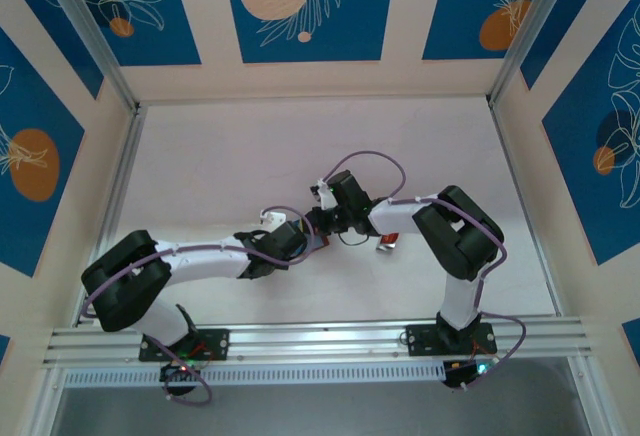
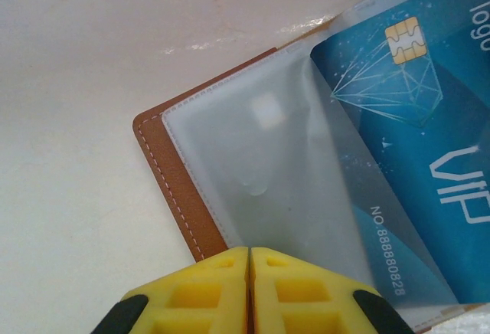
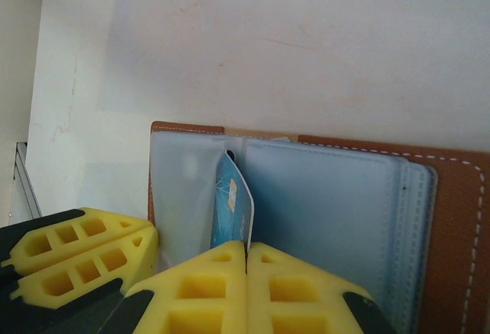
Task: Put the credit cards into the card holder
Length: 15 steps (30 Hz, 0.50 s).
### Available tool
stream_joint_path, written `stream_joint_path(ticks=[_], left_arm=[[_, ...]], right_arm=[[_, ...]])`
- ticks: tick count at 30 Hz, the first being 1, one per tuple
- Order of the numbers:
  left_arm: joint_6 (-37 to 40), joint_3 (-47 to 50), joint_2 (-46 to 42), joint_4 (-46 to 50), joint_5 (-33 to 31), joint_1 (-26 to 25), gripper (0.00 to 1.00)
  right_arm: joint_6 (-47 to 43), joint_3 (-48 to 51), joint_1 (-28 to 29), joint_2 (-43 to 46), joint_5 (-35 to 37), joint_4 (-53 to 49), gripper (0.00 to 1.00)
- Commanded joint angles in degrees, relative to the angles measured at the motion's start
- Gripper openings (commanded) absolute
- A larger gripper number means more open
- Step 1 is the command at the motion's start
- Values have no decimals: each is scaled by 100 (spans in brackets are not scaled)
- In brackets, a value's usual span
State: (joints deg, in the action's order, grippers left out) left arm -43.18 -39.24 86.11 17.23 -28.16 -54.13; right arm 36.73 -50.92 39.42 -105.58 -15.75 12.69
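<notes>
At the near side, both arms reach in to meet a little nearer the near edge than the middle of the counter (image 1: 250, 156), left arm from the left, right arm from the right. The left pincer (image 2: 249, 261) has its fingers together, tips down on the near border of the open holder (image 2: 172, 173). It seems to pin that leaf flat rather than grip it. The right pincer (image 3: 246, 253) is also together and appears clamped on the near end of the blue card (image 2: 413, 142), which rises edge-on straight out of its seam. From the right wrist, the card runs directly away from that pincer into the fold, between the left leaf and the stacked leaves on the right. From the left wrist, one long edge is already tucked under the clear sleeve (image 2: 260, 181), while most of its face, with chip and lettering, lies outside. The card's long axis is slanted to the holder's brown edge rather than square with it. The right arm carries the card, so the remaining push looks like its job, sliding toward the pinned left leaf. A red card (image 1: 388, 243) lies on the counter just right of the holder, beside the right forearm.
</notes>
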Motion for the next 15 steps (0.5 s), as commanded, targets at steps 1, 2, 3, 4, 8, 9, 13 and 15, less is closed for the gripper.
stream_joint_path(ticks=[1,2,3,4,8,9,13,15], left_arm=[[-112,112,99,130,-47,53,10],[-120,118,97,127,-46,57,10],[-121,118,98,123,-53,59,10],[-121,115,99,135,-51,64,10],[-119,127,93,105,-48,60,10],[-113,125,104,102,-37,60,10],[-103,116,126,87,-27,69,10],[-103,106,117,87,-26,69,10]], right_arm=[[-212,-63,116,-217,-294,-302,0],[-240,-92,119,-226,-297,-363,0],[-266,-111,119,-213,-297,-424,0],[-280,-104,114,-202,-304,-455,0],[-382,-59,110,-123,-312,-614,0],[-409,-57,103,-97,-278,-659,0],[-462,-34,66,-28,-314,-706,0],[-525,-99,49,-33,-298,-801,0]])
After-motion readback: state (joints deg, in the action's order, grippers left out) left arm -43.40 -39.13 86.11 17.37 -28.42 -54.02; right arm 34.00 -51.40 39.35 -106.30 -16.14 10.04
